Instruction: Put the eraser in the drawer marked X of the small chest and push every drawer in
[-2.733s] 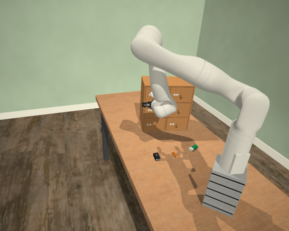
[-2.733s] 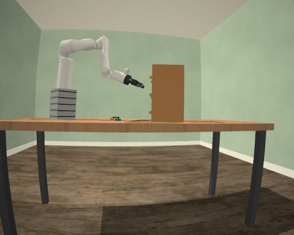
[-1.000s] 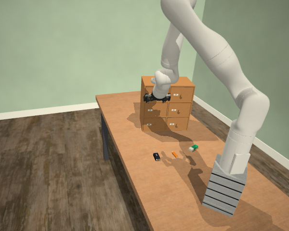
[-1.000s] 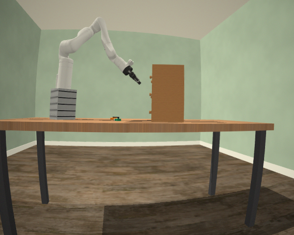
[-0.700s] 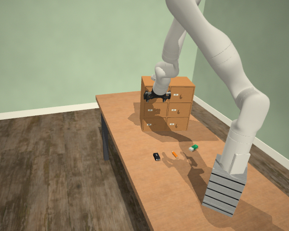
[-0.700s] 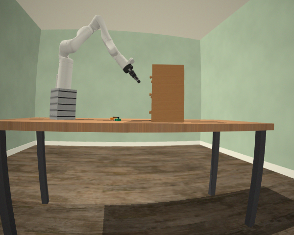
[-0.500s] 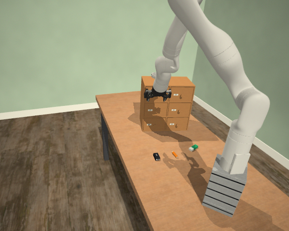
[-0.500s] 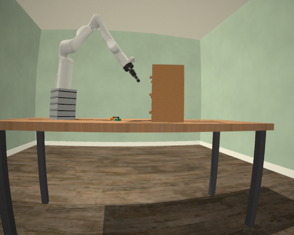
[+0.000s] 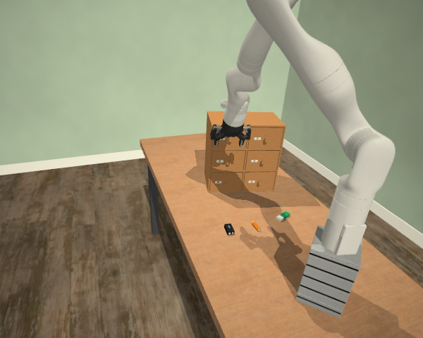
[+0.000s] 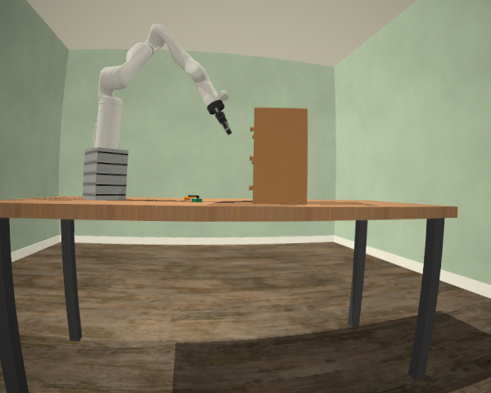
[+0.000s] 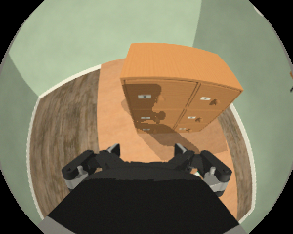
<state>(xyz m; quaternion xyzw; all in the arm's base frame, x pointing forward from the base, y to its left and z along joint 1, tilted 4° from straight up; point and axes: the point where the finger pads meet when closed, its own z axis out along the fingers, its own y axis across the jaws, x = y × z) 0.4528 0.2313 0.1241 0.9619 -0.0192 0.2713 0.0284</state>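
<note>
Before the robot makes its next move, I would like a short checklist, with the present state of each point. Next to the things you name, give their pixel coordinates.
1. Gripper (image 9: 228,142) (image 10: 228,133) (image 11: 146,150) open and holding nothing: ok.
2. Gripper away from the chest (image 9: 262,119) (image 10: 280,156) (image 11: 181,60), not touching it: ok, a gap shows in the exterior view.
3. All six drawers pushed in: ok, no front visibly stands out.
4. Green-and-white eraser (image 9: 283,216) (image 10: 196,200) in its drawer: not ok, it lies on the table.
5. Orange item (image 9: 256,225) and black item (image 9: 229,229) on the table: ok.
6. Drawer marked X identified: cannot tell, labels are too small.
</note>
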